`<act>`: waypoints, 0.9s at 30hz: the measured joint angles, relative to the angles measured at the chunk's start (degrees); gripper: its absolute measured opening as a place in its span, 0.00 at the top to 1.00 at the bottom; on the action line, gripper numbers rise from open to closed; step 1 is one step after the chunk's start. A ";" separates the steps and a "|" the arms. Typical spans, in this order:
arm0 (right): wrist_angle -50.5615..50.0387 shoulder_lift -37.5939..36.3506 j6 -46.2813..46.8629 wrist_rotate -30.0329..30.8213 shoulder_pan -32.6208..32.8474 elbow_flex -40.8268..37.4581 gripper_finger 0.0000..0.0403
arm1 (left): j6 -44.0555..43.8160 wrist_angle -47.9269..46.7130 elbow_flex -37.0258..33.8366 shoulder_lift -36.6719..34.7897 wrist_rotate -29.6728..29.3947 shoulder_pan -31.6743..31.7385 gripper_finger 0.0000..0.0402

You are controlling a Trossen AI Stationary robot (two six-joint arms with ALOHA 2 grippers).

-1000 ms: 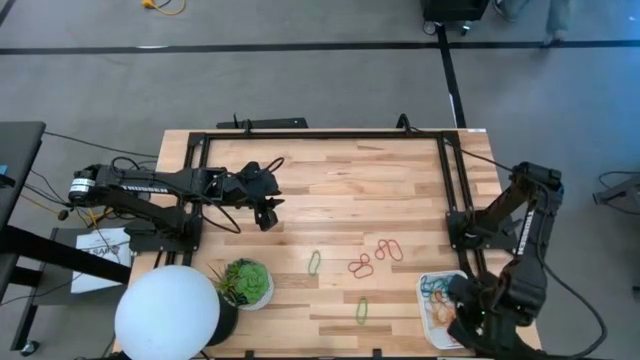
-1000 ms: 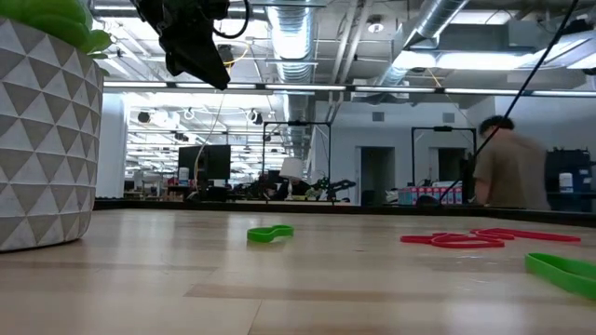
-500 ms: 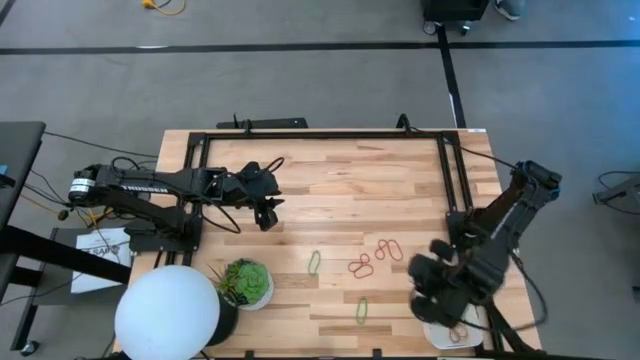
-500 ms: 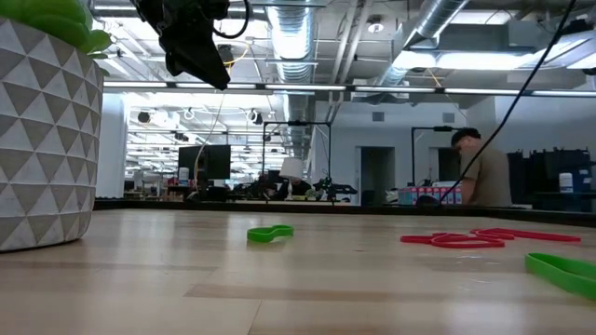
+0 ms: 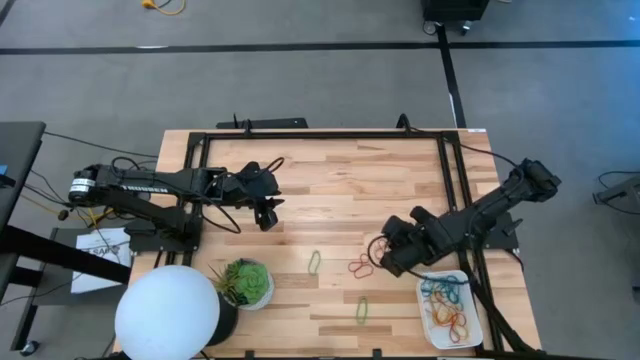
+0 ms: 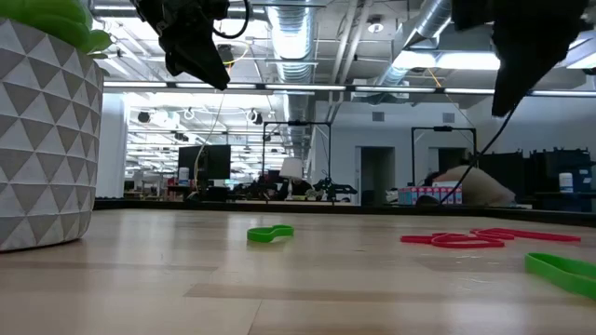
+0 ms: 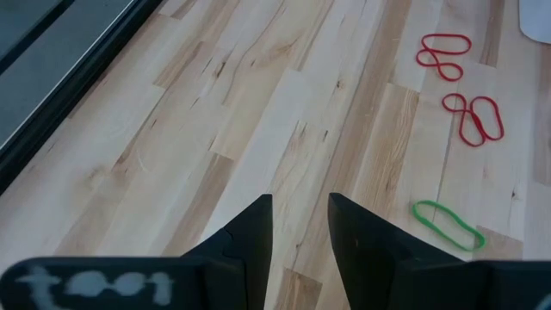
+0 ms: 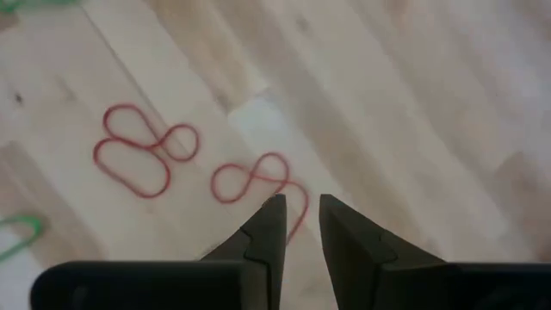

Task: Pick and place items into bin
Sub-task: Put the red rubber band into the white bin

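Note:
Two red rubber-band loops (image 5: 359, 266) (image 8: 138, 158) lie flat on the wooden table, with one green loop (image 5: 314, 262) (image 5: 362, 310) nearer the front and another to their left. The white bin (image 5: 476, 322) sits at the near right corner and holds several coloured bands. My right gripper (image 8: 301, 217) hovers well above one red loop (image 8: 256, 181), open by a narrow gap with nothing between its fingers. My left gripper (image 7: 300, 215) hangs open over bare wood at the table's left (image 5: 266, 220), well clear of the loops.
A potted plant (image 5: 246, 282) in a patterned pot (image 6: 47, 140) and a large white ball lamp (image 5: 167, 312) stand at the near left. A black frame (image 5: 320, 134) runs along the far edge and both sides. Bare wood spreads across the table's middle.
My right gripper has swung from over the bin at the near right corner toward the table's left and a little farther back, turning as it went. It now hangs over the red loops, and the bin with its bands is uncovered.

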 joint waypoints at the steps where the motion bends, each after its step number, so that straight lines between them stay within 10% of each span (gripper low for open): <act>1: 1.65 -0.02 -0.56 -1.83 -0.90 -0.89 0.83 | 0.01 0.00 0.00 -0.01 0.01 0.01 0.74; 7: 15.09 0.00 -5.32 -13.31 -5.54 -8.68 0.84 | 0.22 0.00 0.00 -0.01 0.00 0.00 0.74; 27: 17.95 6.44 -13.65 -15.74 -16.36 -11.82 0.64 | 0.19 -0.09 0.00 0.01 0.00 0.01 0.74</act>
